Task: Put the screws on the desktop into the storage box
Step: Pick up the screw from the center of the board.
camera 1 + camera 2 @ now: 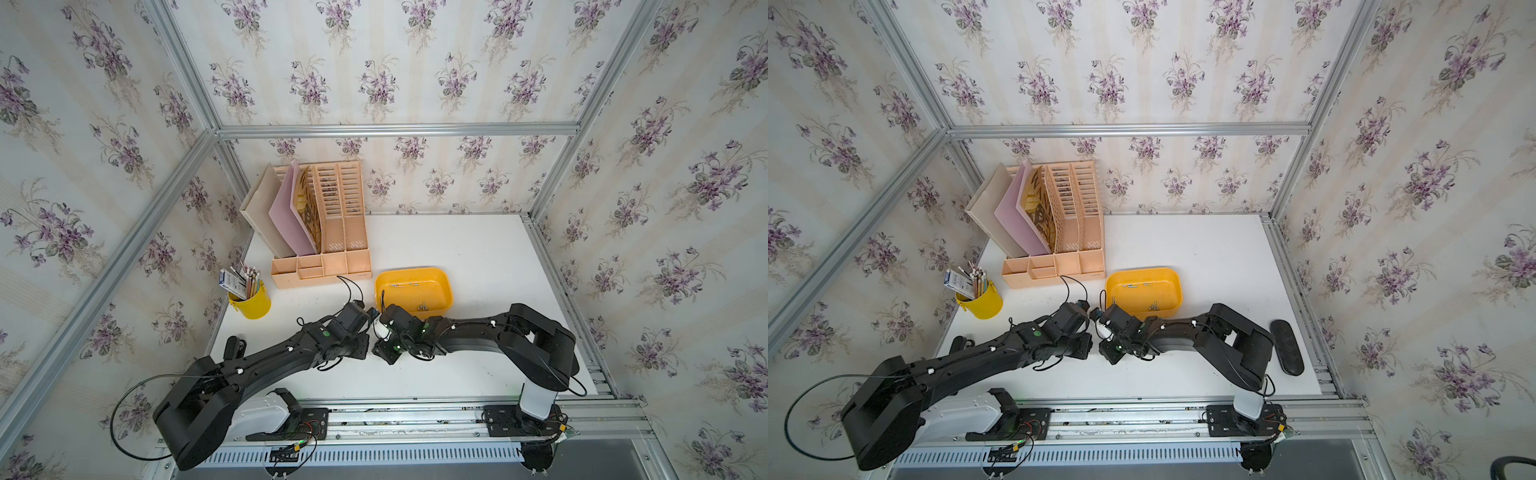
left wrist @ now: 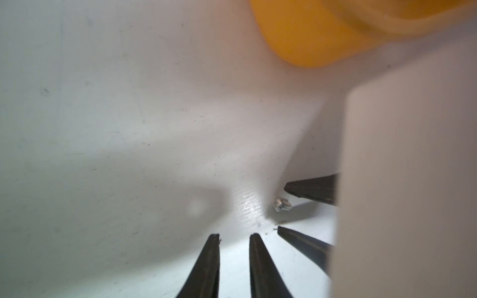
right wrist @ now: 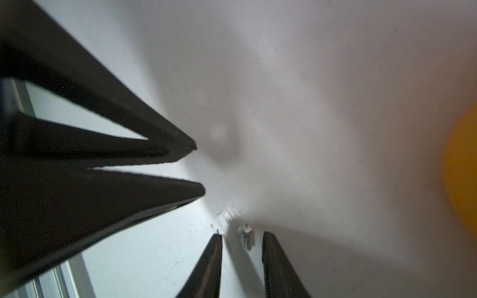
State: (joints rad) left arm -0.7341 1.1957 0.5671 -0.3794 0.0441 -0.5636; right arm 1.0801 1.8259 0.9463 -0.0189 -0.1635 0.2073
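screw (image 3: 246,238) lies on the desktop (image 1: 478,257) inside the parted jaws of the right gripper (image 3: 243,234), touching neither; left gripper (image 2: 235,236) stands just beside, its jaws slightly apart and empty. near mid-frame in both top views sits the storage box (image 1: 409,272), a few screws (image 1: 422,307) already inside, both grippers at its lower left corner

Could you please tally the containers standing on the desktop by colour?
Yellow: 2, the storage box and the pencil cup
Peach: 1, the file organizer
Total: 3
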